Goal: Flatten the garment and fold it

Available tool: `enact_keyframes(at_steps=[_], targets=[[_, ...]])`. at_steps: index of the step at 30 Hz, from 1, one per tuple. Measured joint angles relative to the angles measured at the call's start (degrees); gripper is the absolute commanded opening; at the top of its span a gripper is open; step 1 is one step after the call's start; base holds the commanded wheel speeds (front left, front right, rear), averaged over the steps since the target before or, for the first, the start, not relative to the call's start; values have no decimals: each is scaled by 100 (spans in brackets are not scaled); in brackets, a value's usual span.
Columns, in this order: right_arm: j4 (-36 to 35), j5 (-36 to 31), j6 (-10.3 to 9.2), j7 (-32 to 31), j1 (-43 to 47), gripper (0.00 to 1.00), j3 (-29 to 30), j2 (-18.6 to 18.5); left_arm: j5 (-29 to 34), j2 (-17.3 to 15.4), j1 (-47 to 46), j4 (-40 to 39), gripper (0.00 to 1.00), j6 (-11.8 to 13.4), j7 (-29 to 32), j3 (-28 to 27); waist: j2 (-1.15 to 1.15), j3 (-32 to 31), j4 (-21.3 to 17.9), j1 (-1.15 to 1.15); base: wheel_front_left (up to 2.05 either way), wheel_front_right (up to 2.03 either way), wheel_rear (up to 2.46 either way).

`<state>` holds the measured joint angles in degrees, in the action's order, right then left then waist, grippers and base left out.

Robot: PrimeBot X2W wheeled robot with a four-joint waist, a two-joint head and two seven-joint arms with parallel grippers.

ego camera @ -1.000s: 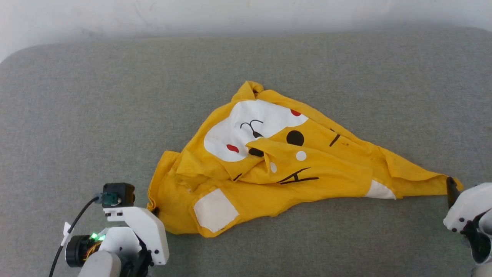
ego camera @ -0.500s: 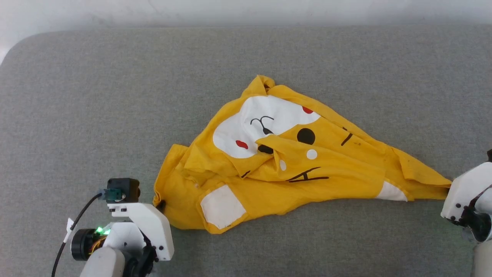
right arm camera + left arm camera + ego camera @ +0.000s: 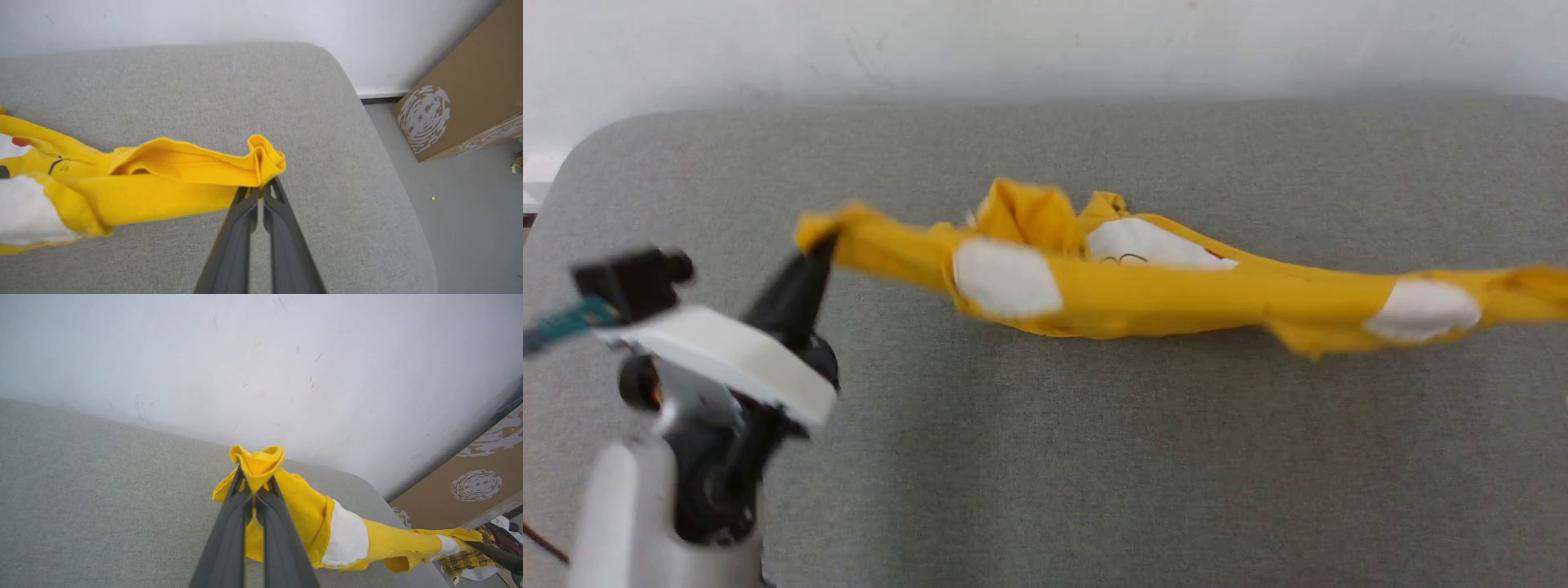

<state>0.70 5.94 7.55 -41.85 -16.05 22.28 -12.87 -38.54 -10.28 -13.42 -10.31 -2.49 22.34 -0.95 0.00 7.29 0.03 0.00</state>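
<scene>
The garment [image 3: 1143, 294], a bright yellow T-shirt, is stretched into a long band running left to right over the grey padded surface [image 3: 1045, 474], its two ends raised; the head view is blurred, so I cannot tell whether its sagging middle touches the padding. At the far-left end the left gripper [image 3: 818, 245] has its dark fingers pinched together on a bunched corner of the cloth, and in the left wrist view a small yellow fold pokes out just past the fingertips. Moving right, the print shows a white patch, then a larger white patch with thin black lines, then another white patch near the right end. There the right gripper [image 3: 260, 194] is clamped on a folded edge of the shirt, which sits right at its tips. To the right, off the padding, a cardboard box [image 3: 461, 90] stands on the floor, bearing a white round swirl mark on its side.
</scene>
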Motion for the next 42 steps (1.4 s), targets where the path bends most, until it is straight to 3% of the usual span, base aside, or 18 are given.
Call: enact_keyframes(at_steps=[8,14,23,30,34,42], targets=[[-846,316,0,-571,-1108,0,-701,-1043,-488,-87,-1656,-298,0,166,275,-337,0,133,-49,0,0,0,0],[-249,430,0,-533,-2920,0,-1491,-1437,-472,-111,-3270,346,0,359,169,-410,0,518,-87,1,0,0,0],[793,29,1,197,-5363,0,-2084,-1299,200,-194,-5688,1841,0,671,-805,-404,0,1462,-147,2,0,0,0],[1523,-721,1,1759,-6991,0,-1970,-877,385,-176,-7138,2552,0,706,-1947,-556,0,2231,-188,2,0,0,0],[1907,-1004,1,2420,-7467,0,-1878,-711,367,-192,-7508,2842,0,557,-2365,-655,0,2542,-211,2,0,0,0],[2596,-966,4,2847,-7296,0,-1849,-687,330,-242,-7095,3486,0,322,-2435,-604,0,2718,-150,1,0,0,0]])
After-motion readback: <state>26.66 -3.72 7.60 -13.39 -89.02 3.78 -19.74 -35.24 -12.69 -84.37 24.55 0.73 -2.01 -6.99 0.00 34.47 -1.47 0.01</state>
